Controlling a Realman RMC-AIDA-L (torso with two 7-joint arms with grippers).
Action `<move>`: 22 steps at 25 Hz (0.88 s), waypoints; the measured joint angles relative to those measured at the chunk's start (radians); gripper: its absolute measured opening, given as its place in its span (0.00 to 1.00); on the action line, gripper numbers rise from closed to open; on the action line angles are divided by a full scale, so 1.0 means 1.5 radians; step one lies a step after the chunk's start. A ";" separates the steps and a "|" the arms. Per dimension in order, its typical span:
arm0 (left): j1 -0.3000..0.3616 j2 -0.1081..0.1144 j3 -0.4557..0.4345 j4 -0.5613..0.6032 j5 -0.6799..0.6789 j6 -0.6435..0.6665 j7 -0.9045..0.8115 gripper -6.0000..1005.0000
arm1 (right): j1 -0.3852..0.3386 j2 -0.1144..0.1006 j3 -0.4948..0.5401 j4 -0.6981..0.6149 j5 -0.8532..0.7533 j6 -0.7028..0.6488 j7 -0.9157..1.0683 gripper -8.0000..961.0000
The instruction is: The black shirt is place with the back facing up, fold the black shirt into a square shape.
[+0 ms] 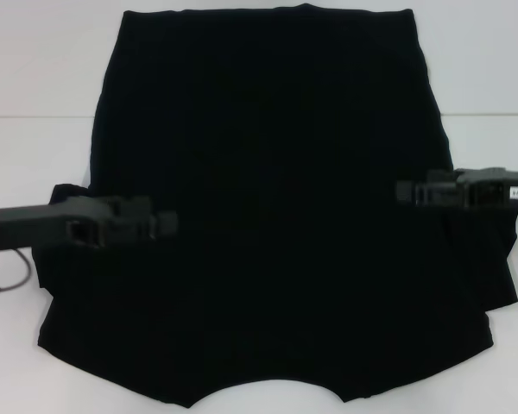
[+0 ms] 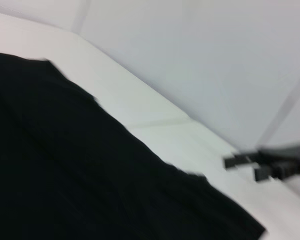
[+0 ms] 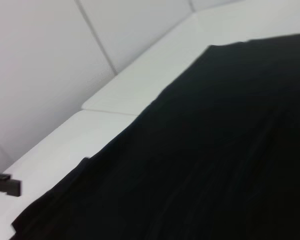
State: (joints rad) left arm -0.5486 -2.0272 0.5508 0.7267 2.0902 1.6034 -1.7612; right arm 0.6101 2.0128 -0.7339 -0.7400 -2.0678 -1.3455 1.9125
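The black shirt lies flat on the white table, plain side up, with the curved neckline at the near edge and the straight hem at the far edge. My left gripper reaches in from the left and hovers over the shirt's left side at mid-height. My right gripper comes in from the right over the shirt's right side. The left wrist view shows the shirt and, farther off, the right gripper. In the right wrist view the shirt fills most of the picture, and the left gripper shows at the edge.
The white table has a seam line running across it behind the arms. A short sleeve sticks out on the right below the right arm. A thin cable hangs by the left arm.
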 joint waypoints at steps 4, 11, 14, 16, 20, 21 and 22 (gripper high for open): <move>0.006 0.017 -0.032 -0.002 0.006 -0.001 -0.079 0.80 | 0.029 -0.019 0.004 -0.004 -0.013 0.016 0.093 0.98; 0.012 0.034 -0.039 0.003 0.065 -0.014 -0.225 0.75 | 0.082 -0.057 0.005 -0.006 -0.013 0.055 0.215 0.98; 0.015 0.036 -0.050 0.003 0.091 -0.037 -0.280 0.61 | 0.095 -0.063 0.006 -0.006 -0.014 0.059 0.235 0.98; 0.017 0.036 -0.053 0.002 0.105 -0.056 -0.304 0.55 | 0.101 -0.064 0.007 -0.007 -0.014 0.063 0.239 0.98; 0.020 0.037 -0.069 0.000 0.133 -0.080 -0.334 0.46 | 0.106 -0.063 0.007 -0.004 -0.014 0.067 0.240 0.98; 0.021 0.037 -0.073 0.001 0.135 -0.081 -0.336 0.45 | 0.106 -0.063 0.007 -0.003 -0.014 0.067 0.240 0.98; 0.023 0.038 -0.079 0.002 0.136 -0.082 -0.340 0.43 | 0.106 -0.063 0.007 -0.003 -0.014 0.068 0.240 0.98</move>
State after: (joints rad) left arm -0.5144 -1.9708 0.4320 0.7291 2.2949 1.4809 -2.2707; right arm 0.7687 1.9186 -0.7238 -0.7441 -2.0894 -1.2441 2.2727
